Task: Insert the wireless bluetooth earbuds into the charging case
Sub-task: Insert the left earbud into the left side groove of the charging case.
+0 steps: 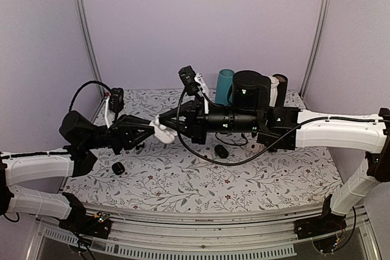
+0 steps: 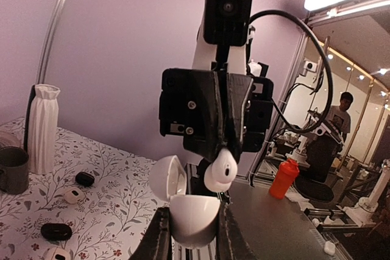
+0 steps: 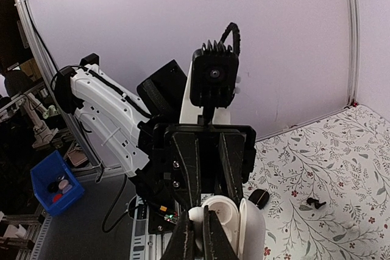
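Near edge of the floral table (image 1: 274, 181): a dark pebble (image 1: 117, 167) lies loose at near-left. A second dark pebble (image 1: 220, 150) sits a bit farther in, approx centre, under the R arm. Neither is gripped.

Mid-table, raised off the cloth, both arms meet tip to tip. L gripper (image 2: 194, 231) is closed narrow on the charging case (image 2: 195, 212). The case is white, w/ one finger each side of its lower shell. Its lid (image 2: 167, 178) is hinged open, to the left in the L wrist view. R gripper (image 3: 198, 234) is pinched right down on a white earbud (image 2: 220, 172). The bud hangs just above the case mouth, close to the rim. Touching or not, can't tell.

Progress, my read: case is open & presented, one bud is picked & lined up, not seated yet. The inside of the case is only partly in view, so can't say whether the other bud is already in. Left to do, prob: lower the bud into its well, let go, deal w/ the 2nd bud if it's out, maybe close the lid.

Far side: teal cup (image 1: 225, 86) & black cylinder (image 1: 251, 89) stand by the back wall, well apart from the work. L wrist view also shows a white ribbed vase (image 2: 44, 127) & grey mug (image 2: 12, 168) on the table.
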Tool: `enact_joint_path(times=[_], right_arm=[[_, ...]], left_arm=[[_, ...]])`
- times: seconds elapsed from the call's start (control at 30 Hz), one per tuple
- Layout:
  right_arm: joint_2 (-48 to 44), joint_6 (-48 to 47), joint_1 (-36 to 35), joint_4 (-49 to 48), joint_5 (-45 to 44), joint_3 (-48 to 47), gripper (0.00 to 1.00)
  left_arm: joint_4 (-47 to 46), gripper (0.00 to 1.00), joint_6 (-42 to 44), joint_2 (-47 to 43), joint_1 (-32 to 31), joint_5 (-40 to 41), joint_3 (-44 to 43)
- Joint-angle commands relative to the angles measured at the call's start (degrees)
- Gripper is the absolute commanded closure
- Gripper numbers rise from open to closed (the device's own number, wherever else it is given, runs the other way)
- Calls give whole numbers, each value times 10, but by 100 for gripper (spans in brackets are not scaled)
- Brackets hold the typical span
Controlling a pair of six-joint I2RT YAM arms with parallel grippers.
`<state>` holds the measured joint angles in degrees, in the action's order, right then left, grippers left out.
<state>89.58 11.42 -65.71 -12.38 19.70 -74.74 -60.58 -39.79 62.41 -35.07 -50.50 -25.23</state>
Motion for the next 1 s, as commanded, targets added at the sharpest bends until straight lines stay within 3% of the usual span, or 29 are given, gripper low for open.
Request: enact_joint_path(times=[0.0,0.97], right_arm=[[12,-24,-9,19,-27,-25,96],[49,-59,-29,98,-93,-68,95]], left_arm=[[-17,100,-6,3,-11,-10,-17],[22,100,28,-37,-25,37,-31]])
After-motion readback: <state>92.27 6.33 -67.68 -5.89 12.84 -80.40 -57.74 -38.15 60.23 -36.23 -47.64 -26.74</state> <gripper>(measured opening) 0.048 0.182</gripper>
